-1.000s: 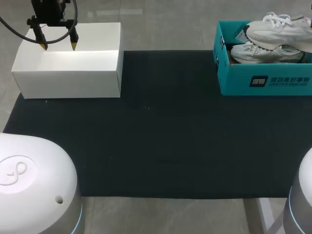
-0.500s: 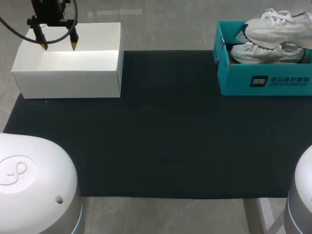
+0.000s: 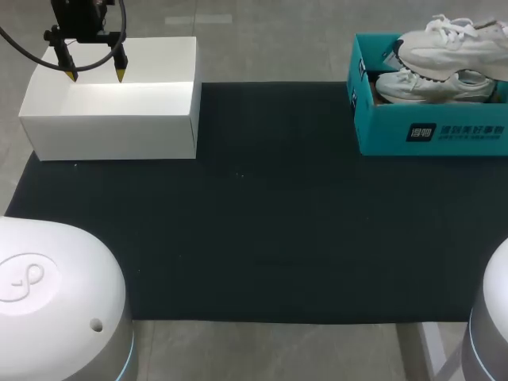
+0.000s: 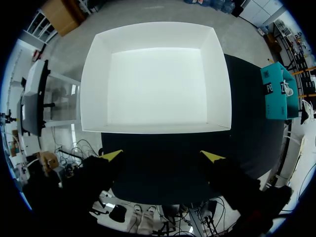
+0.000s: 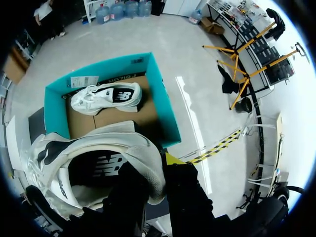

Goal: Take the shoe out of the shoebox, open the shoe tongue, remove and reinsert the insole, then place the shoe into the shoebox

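A white sneaker (image 3: 452,49) hangs above the teal shoebox (image 3: 429,131) at the far right of the table, toe pointing left. In the right wrist view, my right gripper (image 5: 155,167) is shut on the heel collar of this sneaker (image 5: 98,158), with one finger inside the shoe and a yellow tip outside. A second white sneaker (image 3: 432,86) stands upright in the teal shoebox (image 5: 165,108). My left gripper (image 3: 96,77) hangs open over the empty white box (image 3: 111,119) at the far left, holding nothing.
A black mat (image 3: 270,206) covers the table between the two boxes. In the left wrist view the white box (image 4: 217,84) lies ahead of the open fingers, with the teal shoebox (image 4: 274,94) far off to the side.
The held sneaker has risen a little above the teal shoebox. The left arm has not moved.
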`<action>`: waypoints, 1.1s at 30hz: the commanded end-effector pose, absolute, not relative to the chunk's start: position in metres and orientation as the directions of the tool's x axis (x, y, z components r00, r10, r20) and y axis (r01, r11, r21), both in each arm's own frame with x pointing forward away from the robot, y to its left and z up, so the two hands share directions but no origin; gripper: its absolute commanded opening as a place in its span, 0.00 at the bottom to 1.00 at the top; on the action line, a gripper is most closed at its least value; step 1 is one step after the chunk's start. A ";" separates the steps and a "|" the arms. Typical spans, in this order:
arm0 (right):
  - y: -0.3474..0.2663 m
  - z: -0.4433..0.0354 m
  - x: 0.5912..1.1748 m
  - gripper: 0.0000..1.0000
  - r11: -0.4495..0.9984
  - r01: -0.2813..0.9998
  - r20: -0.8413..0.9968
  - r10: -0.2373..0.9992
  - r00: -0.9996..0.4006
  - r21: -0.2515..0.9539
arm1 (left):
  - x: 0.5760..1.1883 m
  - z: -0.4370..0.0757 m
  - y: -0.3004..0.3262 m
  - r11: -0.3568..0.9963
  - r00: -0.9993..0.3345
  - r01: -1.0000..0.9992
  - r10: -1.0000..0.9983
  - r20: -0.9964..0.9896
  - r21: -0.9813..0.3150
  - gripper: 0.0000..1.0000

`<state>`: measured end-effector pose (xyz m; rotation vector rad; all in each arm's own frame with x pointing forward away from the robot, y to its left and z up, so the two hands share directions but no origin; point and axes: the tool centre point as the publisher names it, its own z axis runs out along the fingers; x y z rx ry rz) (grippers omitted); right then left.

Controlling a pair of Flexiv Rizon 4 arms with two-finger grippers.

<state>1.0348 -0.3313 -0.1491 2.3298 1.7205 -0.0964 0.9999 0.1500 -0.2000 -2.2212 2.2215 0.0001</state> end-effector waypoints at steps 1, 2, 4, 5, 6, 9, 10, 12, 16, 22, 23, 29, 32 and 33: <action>-0.327 -0.147 1.030 0.00 -0.277 0.947 -0.195 0.932 0.305 0.160 | 1.000 -0.200 0.150 0.000 0.000 -1.000 -1.000 0.000 0.000 1.00; -0.317 -0.146 1.022 0.00 -0.281 0.945 -0.169 0.936 0.309 0.169 | 1.000 -0.200 0.150 0.000 0.000 -1.000 -1.000 0.000 0.000 1.00; -0.302 -0.145 1.006 0.00 -0.305 0.935 -0.212 0.916 0.340 0.180 | 1.000 -0.200 0.150 0.000 0.000 -1.000 -1.000 0.000 0.000 1.00; -0.299 -0.145 1.002 0.00 -0.312 0.932 -0.204 0.915 0.347 0.183 | 1.000 -0.200 0.150 0.000 0.000 -1.000 -1.000 0.000 0.000 1.00; -0.290 -0.145 0.993 0.00 -0.339 0.923 -0.210 0.904 0.373 0.182 | 1.000 -0.200 0.150 0.000 0.000 -1.000 -1.000 0.000 0.000 1.00; -0.267 -0.146 0.969 0.00 -0.358 0.908 -0.229 0.886 0.404 0.216 | 1.000 -0.200 0.150 0.000 0.000 -1.000 -1.000 0.000 0.000 1.00; -0.261 -0.147 0.963 0.00 -0.358 0.908 -0.237 0.883 0.405 0.218 | 1.000 -0.200 0.150 0.000 0.000 -1.000 -1.000 0.000 0.000 1.00; -0.249 -0.152 0.951 0.00 -0.362 0.905 -0.243 0.878 0.412 0.224 | 1.000 -0.200 0.150 0.000 0.000 -1.000 -1.000 0.000 0.000 1.00; -0.224 -0.160 0.926 0.00 -0.354 0.907 -0.250 0.879 0.406 0.228 | 1.000 -0.200 0.150 0.000 0.000 -1.000 -1.000 0.000 0.000 1.00; -0.183 -0.176 0.885 0.00 -0.304 0.936 -0.197 0.921 0.336 0.178 | 1.000 -0.200 0.150 0.000 0.000 -1.000 -1.000 0.000 0.000 1.00; -0.176 -0.179 0.880 0.00 -0.293 0.940 -0.203 0.923 0.326 0.175 | 1.000 -0.200 0.150 0.000 0.000 -1.000 -1.000 0.000 0.000 1.00; -0.136 -0.207 0.845 0.00 -0.240 0.964 -0.231 0.938 0.260 0.113 | 1.000 -0.200 0.150 0.000 0.000 -1.000 -1.000 0.000 0.000 1.00; -0.118 -0.224 0.832 0.00 -0.217 0.972 -0.260 0.937 0.235 0.096 | 1.000 -0.200 0.150 0.000 0.000 -1.000 -1.000 0.000 0.000 1.00; -0.112 -0.229 0.829 0.00 -0.217 0.973 -0.253 0.939 0.231 0.085 | 1.000 -0.200 0.150 0.000 0.000 -1.000 -1.000 0.000 0.000 1.00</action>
